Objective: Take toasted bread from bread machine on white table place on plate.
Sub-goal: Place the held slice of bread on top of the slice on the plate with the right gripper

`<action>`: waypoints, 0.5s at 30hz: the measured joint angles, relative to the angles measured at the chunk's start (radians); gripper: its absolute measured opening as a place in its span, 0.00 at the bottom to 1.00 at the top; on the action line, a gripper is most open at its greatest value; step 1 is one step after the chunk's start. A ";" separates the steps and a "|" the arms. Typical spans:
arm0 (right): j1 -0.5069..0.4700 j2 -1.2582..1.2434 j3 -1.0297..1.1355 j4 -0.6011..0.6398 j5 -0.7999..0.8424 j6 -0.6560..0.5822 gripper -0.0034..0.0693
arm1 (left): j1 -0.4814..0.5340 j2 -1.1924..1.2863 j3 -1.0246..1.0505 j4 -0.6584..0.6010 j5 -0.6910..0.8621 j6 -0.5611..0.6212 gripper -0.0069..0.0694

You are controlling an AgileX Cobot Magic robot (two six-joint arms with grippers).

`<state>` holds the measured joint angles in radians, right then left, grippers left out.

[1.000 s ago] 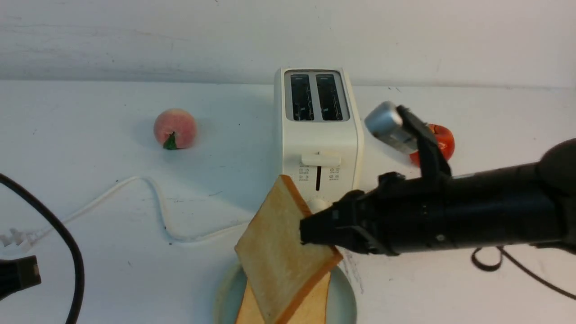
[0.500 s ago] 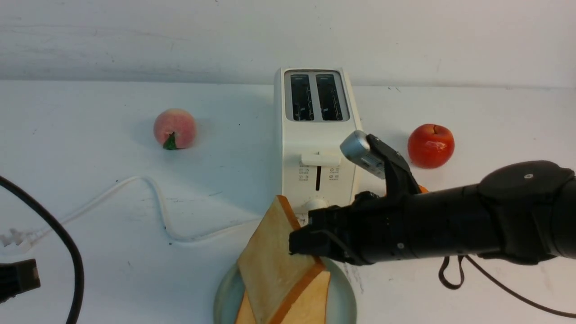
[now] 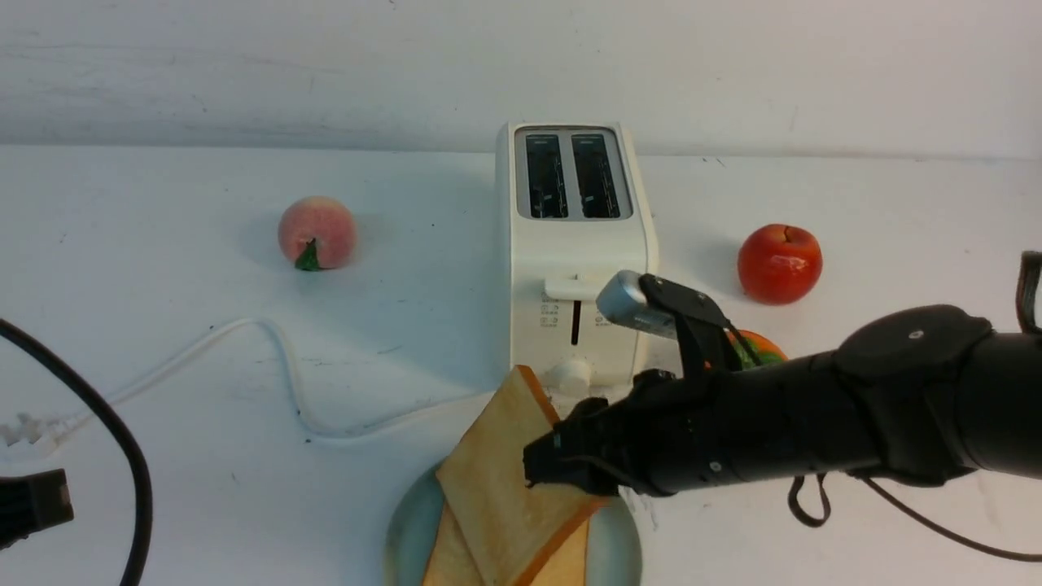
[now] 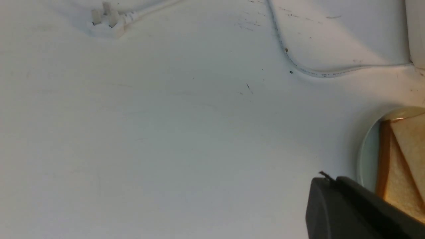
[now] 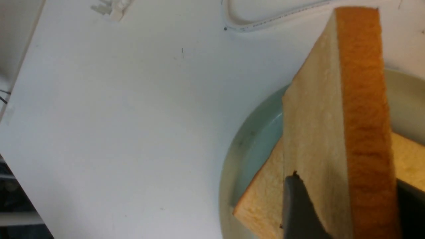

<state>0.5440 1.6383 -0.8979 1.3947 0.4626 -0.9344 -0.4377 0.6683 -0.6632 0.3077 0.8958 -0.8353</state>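
The bread machine (image 3: 578,244) stands mid-table on the white table (image 3: 203,456) with both slots empty. In front of it lies the plate (image 3: 405,529) (image 5: 252,142) (image 4: 367,156), with one slice of toasted bread (image 3: 566,561) (image 5: 265,199) (image 4: 395,166) flat on it. A second slice (image 3: 496,480) (image 5: 318,116) leans tilted on the first, one corner raised. My right gripper (image 3: 541,468) (image 5: 347,179) straddles this slice, open, with a gap beside one finger (image 5: 295,205). My left gripper (image 4: 327,177) is shut and empty, high over the table left of the plate.
A peach (image 3: 317,232) sits left of the toaster and a red apple (image 3: 779,263) to its right. An orange-green fruit (image 3: 757,346) peeks out behind my right arm. The white cord (image 3: 277,358) curls to a plug (image 3: 24,427). A black cable (image 3: 122,439) hangs at far left.
My right arm came down and leftward, bringing the tilted slice onto the slice on the plate. Its jaws have widened off the slice. The left arm stayed still.
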 joint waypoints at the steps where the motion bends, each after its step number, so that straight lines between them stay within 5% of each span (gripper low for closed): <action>1: 0.000 0.000 0.000 0.000 0.000 0.000 0.50 | 0.000 0.000 0.000 0.000 0.000 0.000 0.08; 9: 0.000 0.000 0.000 -0.257 0.126 0.038 0.56 | 0.000 0.000 0.000 -0.001 0.007 0.010 0.09; 15: 0.000 -0.027 0.000 -0.609 0.168 0.257 0.56 | 0.000 0.000 0.000 -0.001 0.007 0.014 0.09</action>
<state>0.5440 1.6111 -0.8979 0.7853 0.6306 -0.6776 -0.4377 0.6683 -0.6632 0.3067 0.9027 -0.8213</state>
